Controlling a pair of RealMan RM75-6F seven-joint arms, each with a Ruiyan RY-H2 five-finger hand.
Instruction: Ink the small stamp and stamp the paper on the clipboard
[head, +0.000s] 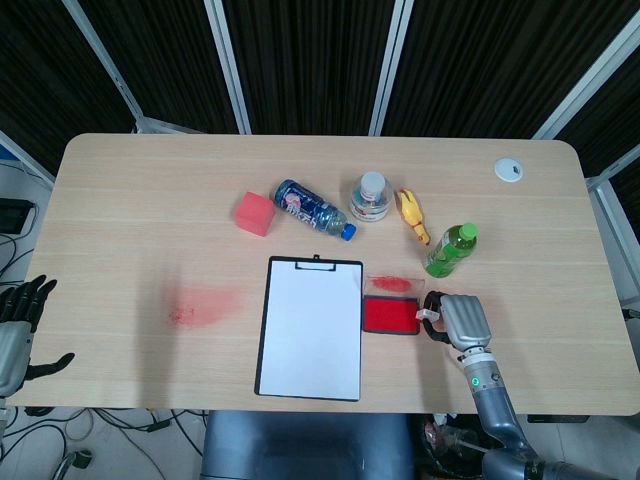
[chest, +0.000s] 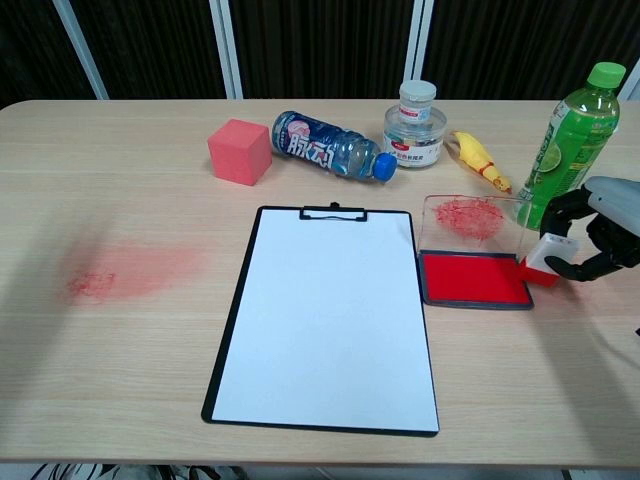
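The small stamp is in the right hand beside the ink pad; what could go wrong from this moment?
1. The right hand holds the small stamp tilted, so it may meet the ink pad unevenly and ink only partly.
2. The green bottle stands close behind the hand; lifting the arm could knock it over.
3. The pad's clear lid stands open beside the stamp and might be bumped.

The lying blue bottle (chest: 330, 148) bears white characters on its label, which read 脉动.
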